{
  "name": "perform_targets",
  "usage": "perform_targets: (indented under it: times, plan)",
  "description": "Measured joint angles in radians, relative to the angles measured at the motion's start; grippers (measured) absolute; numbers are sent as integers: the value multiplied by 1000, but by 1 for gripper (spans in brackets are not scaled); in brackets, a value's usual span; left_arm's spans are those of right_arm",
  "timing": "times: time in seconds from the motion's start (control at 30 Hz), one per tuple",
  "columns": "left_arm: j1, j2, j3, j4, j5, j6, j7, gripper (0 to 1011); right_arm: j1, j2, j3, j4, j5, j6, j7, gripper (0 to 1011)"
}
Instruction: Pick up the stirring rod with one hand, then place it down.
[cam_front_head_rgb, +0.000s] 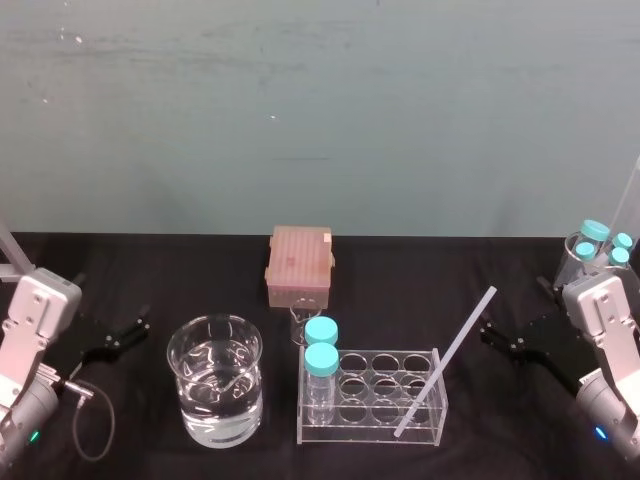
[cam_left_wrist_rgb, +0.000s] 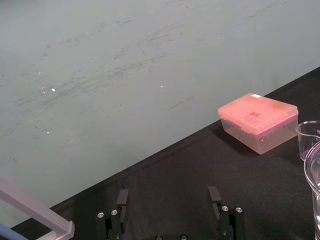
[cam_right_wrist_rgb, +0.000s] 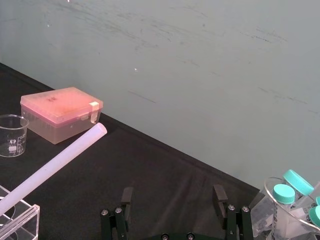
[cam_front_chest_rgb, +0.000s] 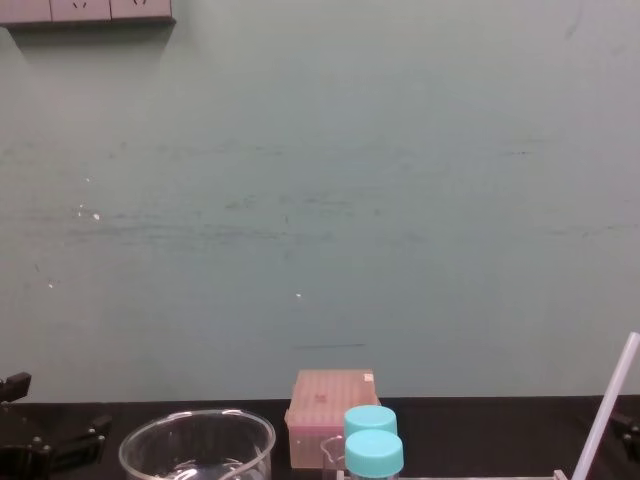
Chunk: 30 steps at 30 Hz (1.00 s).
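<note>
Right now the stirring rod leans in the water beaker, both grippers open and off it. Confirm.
Not the beaker: the head view shows the stirring rod leaning in the clear rack. The left gripper and right gripper are open and clear of it.

One long, thin, white translucent stirring rod. One clear plastic tube rack holding two blue-capped clear tubes. One large water-filled glass beaker. One small empty glass beaker. One pink lidded plastic box. One clear round container with at least three more blue-capped tubes.

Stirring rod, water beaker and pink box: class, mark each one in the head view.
stirring rod (cam_front_head_rgb: 445, 362), head view, middle of its shaft
water beaker (cam_front_head_rgb: 215, 422), head view, front glass wall
pink box (cam_front_head_rgb: 300, 255), head view, lid centre
</note>
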Motion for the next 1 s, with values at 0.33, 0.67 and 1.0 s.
perform_targets:
  times: [0.33, 0.67, 1.0]
  plan:
    - [0, 0, 0, 0, 0, 0, 0, 1005, 0, 0, 0, 0, 0, 0, 0, 1003]
    - [0, 0, 0, 0, 0, 0, 0, 1005, -1, -3, 12, -3, 13, 3, 5, 1003]
    - [0, 0, 0, 0, 0, 0, 0, 1005, -26, -20, 155, -129, 156, 7, 37, 1003]
